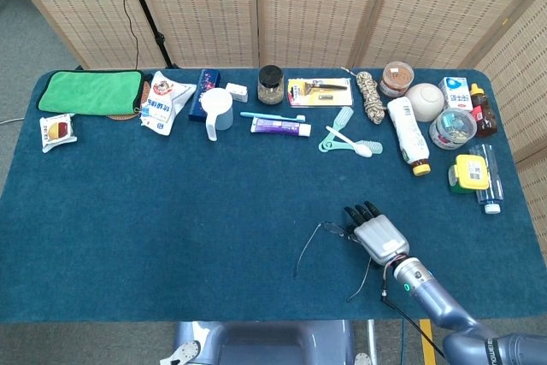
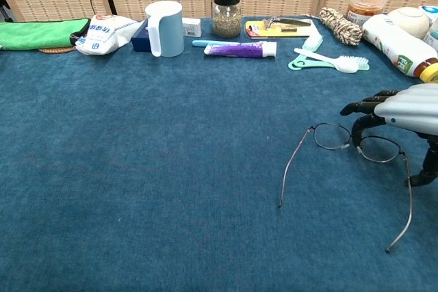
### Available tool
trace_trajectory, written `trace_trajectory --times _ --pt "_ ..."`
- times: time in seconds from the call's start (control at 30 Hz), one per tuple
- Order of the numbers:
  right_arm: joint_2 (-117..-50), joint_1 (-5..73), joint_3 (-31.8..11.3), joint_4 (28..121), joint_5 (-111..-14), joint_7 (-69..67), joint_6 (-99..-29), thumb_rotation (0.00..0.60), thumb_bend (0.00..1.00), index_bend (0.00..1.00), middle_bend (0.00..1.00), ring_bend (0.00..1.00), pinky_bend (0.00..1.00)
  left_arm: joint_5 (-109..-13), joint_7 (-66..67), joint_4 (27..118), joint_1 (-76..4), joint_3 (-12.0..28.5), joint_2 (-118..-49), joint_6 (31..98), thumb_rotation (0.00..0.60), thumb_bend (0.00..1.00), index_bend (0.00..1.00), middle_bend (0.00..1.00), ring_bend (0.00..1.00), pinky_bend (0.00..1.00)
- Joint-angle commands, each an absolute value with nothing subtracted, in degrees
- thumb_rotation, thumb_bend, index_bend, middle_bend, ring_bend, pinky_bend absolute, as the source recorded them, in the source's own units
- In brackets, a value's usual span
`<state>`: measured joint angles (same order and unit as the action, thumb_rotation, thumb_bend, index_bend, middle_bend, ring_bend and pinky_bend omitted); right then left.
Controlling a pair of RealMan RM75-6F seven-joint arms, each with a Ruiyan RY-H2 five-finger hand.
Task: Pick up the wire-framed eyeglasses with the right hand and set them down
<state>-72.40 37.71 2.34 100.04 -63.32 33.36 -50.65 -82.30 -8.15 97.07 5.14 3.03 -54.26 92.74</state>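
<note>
The wire-framed eyeglasses [image 1: 330,228] lie on the blue table [image 1: 171,228] at the front right, lenses away from me and both temples unfolded toward the near edge. My right hand [image 1: 374,235] hovers over their right lens, palm down. In the chest view the dark fingers [image 2: 363,107] reach past the front of the eyeglasses [image 2: 332,136], while the thumb [image 2: 428,169] hangs on the near side of the right lens. The right hand [image 2: 405,111] holds nothing; its fingers and thumb stand apart. Whether a fingertip touches the frame I cannot tell. My left hand does not show.
Along the far edge lie a green cloth [image 1: 90,91], a measuring cup [image 1: 218,110], toothpaste [image 1: 279,126], teal combs [image 1: 346,138], a white bottle [image 1: 408,134] and a yellow box [image 1: 471,173]. The table's front edge runs close behind the temples.
</note>
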Motion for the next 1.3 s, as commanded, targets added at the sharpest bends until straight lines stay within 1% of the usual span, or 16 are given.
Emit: trace_trajectory --times 0.03,0.13,0.3,0.43,0.7,0.9,1.3 --pt "-73.09 38.35 2.18 100.24 -62.25 34.94 -50.77 0.600 0.19 0.33 0.06 0.00 0.00 -82.26 -8.19 97.03 5.17 3.06 -54.25 92.75 0.541 0.37 0.10 0.00 0.00 0.00" --pt "-73.88 39.01 1.90 100.45 -60.90 36.84 -51.13 0.600 0.19 0.36 0.08 0.00 0.00 -82.28 -8.29 96.99 5.17 3.06 -54.24 92.69 0.541 0.37 0.10 0.00 0.00 0.00" --pt "-74.96 40.18 1.47 100.71 -58.69 39.42 -51.47 0.600 0.19 0.46 0.13 0.00 0.00 -82.28 -8.50 96.99 5.16 3.12 -54.18 92.68 0.541 0.37 0.10 0.00 0.00 0.00" --pt "-75.85 41.16 1.06 100.92 -56.70 41.16 -51.77 0.600 0.19 0.52 0.16 0.00 0.00 -82.26 -8.96 97.03 5.24 3.02 -54.04 92.53 0.542 0.37 0.10 0.00 0.00 0.00" --pt "-78.21 44.17 -0.64 99.07 -51.08 42.97 -51.00 0.600 0.19 0.60 0.25 0.08 0.00 -81.91 -9.32 96.61 5.37 3.02 -54.04 92.36 0.540 0.37 0.10 0.00 0.00 0.00" --pt "-79.23 46.06 -1.71 96.42 -47.69 42.57 -50.10 0.600 0.19 0.62 0.27 0.11 0.00 -81.84 -9.35 96.47 5.34 3.07 -54.07 92.23 0.541 0.37 0.10 0.00 0.00 0.00" --pt "-80.40 47.83 -2.92 91.25 -45.52 40.19 -48.86 0.600 0.19 0.63 0.28 0.12 0.01 -82.06 -8.67 97.07 5.29 3.08 -53.95 92.33 0.539 0.37 0.10 0.00 0.00 0.00"
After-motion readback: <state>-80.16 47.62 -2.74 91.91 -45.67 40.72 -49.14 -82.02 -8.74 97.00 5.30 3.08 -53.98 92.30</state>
